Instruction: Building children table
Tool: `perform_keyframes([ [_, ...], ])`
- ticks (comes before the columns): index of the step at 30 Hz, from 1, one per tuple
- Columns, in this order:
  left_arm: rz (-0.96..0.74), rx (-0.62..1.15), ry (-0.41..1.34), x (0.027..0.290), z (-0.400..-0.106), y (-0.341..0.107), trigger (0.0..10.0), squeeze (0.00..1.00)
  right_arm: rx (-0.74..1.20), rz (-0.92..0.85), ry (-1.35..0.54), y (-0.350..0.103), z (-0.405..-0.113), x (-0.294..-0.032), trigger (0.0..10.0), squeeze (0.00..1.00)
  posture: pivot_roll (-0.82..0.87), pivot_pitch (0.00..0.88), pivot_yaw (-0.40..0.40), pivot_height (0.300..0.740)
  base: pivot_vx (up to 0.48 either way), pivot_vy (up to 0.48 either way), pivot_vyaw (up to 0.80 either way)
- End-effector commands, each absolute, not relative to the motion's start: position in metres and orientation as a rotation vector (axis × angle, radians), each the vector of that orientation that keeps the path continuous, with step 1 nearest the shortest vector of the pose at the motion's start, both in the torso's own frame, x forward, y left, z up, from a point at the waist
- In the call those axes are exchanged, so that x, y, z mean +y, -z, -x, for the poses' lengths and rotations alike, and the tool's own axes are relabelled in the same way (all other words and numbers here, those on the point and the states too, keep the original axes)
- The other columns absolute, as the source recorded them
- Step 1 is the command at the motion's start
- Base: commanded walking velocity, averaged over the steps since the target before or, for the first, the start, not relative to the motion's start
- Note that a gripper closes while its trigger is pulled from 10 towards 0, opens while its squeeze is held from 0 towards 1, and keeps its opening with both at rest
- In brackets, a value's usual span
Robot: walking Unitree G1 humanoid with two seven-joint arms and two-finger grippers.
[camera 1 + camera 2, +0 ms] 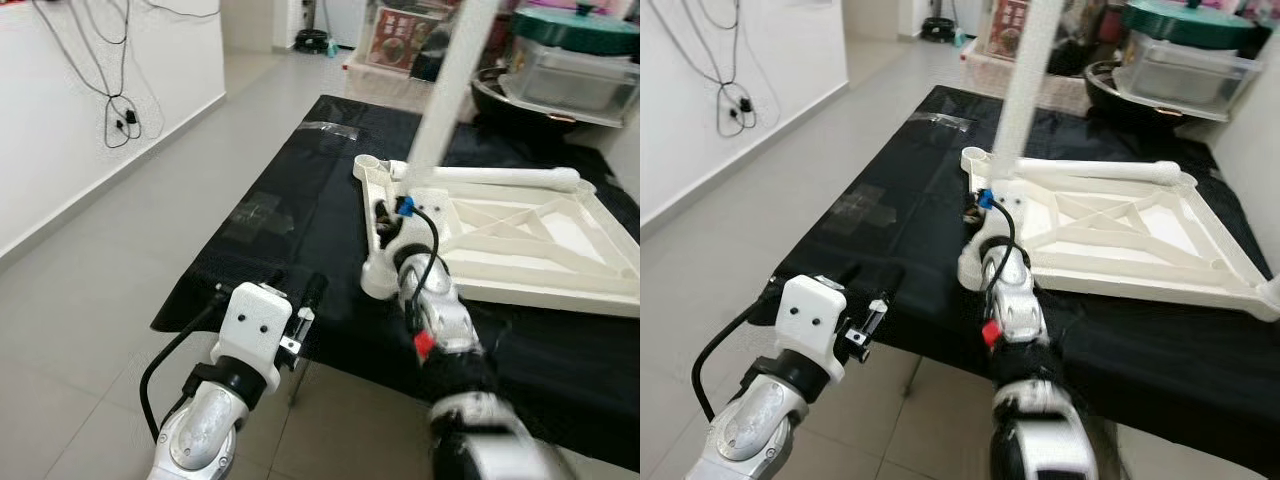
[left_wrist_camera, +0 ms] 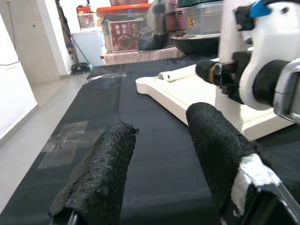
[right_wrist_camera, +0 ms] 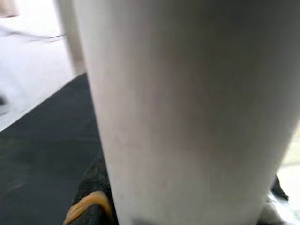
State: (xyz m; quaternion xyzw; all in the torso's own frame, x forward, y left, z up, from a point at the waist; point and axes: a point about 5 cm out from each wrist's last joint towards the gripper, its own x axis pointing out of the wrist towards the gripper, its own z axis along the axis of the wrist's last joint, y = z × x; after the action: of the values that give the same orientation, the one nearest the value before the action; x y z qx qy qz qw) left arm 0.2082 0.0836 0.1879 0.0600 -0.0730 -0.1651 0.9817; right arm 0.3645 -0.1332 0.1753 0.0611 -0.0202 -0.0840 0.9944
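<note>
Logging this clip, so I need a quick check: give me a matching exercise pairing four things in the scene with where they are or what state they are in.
Column one:
1. left end effector
2. right end effector
3. white table leg
4. table top

Column two:
A. lies upside down on the black cloth
B. stands upright at the frame's corner
C. open over the cloth's near edge
D. at the base of the leg

Pairs: 1-C, 2-D, 3-B, 4-A
</note>
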Motion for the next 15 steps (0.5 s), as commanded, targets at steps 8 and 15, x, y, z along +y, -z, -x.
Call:
perform_keyframes([
  [8,-0.119,-0.133,0.335,0.082,-0.208,-0.184,10.0,0.00,-0.150,-0.266,-0.119,-0.191,-0.372,-0.095,10.0,0.79,0.15,0.056,-0.094,0.740,0.000,0.000,0.00],
  [15,-0.121,-0.135,0.331,0.083,-0.209,-0.184,10.0,0.00,-0.134,-0.300,-0.528,-0.199,-0.378,-0.095,10.0,0.00,0.15,0.061,-0.092,0.740,0.000,0.000,0.00],
])
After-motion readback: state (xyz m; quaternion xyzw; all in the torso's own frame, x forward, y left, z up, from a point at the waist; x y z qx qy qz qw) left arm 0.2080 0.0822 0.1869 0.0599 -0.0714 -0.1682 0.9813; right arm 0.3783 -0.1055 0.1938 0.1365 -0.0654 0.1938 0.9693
